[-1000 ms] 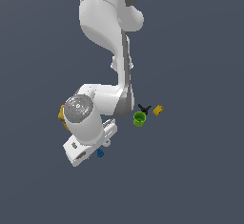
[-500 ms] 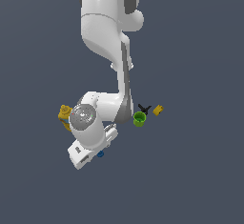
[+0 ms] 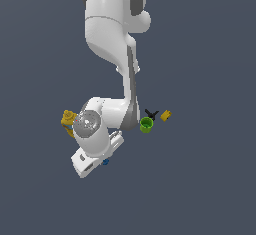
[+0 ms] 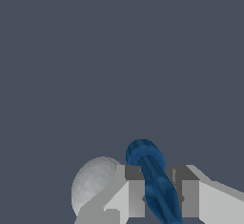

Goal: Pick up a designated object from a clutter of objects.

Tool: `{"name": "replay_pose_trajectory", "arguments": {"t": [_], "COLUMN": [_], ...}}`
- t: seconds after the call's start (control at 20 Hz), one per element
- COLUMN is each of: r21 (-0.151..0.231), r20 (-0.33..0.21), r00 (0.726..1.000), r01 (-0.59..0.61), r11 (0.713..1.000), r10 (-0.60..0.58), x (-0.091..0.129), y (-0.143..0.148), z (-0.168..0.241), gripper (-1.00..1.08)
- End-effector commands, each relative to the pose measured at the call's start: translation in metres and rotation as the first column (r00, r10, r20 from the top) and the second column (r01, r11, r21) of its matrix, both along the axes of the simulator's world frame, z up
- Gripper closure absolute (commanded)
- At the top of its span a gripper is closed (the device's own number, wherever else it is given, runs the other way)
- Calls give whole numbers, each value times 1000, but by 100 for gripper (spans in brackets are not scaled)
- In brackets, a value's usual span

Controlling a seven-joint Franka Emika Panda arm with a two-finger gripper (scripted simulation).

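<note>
Over the middle of the dark floor the white arm (image 3: 107, 44) bends low. Its gripper (image 4: 159, 197) has its fingers (image 4: 136, 194) clenched on the dark-blue knobby piece (image 4: 153, 175), beside a whitish ball (image 4: 95, 182). Left lies a yellow bottle (image 3: 68, 120); right, a green cup (image 3: 146, 125), black clip (image 3: 151, 114) and yellow block (image 3: 166, 114).

Glossy white plastic-looking arm (image 3: 110, 34), matt grey fingers (image 4: 136, 197), slightly shiny dark-blue piece (image 4: 155, 180).
</note>
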State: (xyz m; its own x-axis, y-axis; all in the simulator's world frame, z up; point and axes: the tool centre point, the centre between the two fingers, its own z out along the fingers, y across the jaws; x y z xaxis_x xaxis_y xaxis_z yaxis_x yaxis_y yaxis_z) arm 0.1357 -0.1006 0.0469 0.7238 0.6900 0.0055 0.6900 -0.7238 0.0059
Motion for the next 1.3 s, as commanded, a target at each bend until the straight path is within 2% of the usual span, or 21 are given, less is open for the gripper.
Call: {"name": "replay_pose_trajectory", "arguments": {"t": [0.0,0.3,0.65,0.95,1.25], "r21": [1,0,0,0,-1], "r20": [-8,0,0,-1,-2], "r00": [1000,1000,1000,1000,1000], "r01": [1,0,0,0,0], "r11": [1000,1000,1000,1000,1000], "r10": [-1,0,0,0,0], "x": [-3,-1,-10,-27,-53], "y": [-1,1,11,30,59], "z": [-4,1,15,40,79], "gripper": [108,108,108,108,108]}}
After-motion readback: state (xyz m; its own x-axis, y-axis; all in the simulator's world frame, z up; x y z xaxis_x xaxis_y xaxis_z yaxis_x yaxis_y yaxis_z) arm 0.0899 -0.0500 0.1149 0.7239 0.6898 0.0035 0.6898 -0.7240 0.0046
